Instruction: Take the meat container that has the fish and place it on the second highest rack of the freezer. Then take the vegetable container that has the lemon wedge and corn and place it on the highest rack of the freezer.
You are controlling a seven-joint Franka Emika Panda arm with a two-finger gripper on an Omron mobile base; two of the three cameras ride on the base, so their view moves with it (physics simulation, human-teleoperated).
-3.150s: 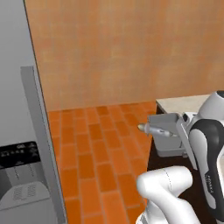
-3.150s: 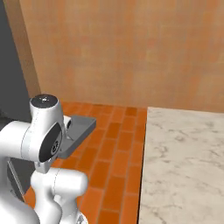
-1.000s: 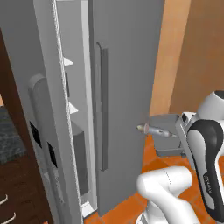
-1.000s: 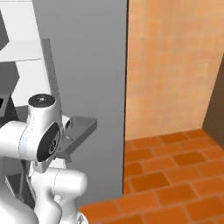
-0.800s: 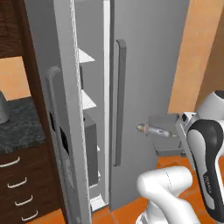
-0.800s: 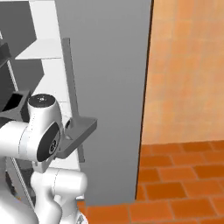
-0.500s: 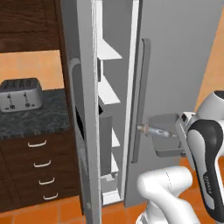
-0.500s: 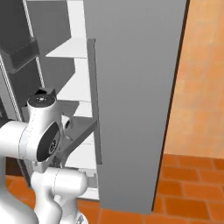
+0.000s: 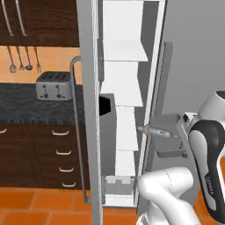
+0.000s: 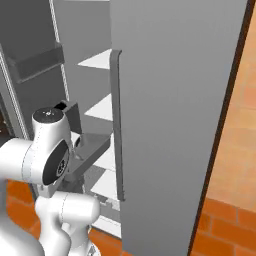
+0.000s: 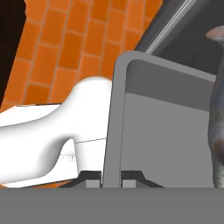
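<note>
Two fingertips (image 11: 92, 174) are pinching the meat container (image 11: 166, 131) by its wall, gripper (image 11: 111, 178) closed, keeping the fish (image 9: 154, 131) level at centre-right before the open freezer (image 9: 125, 105).

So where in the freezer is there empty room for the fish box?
The white shelves between the open door and the right door look bare. It is bare low down too; the dark bin sits on the inside of the open door.

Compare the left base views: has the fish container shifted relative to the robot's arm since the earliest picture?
No. The fish container sits in the same spot beside the arm; only the background changed as the base drove.
</note>
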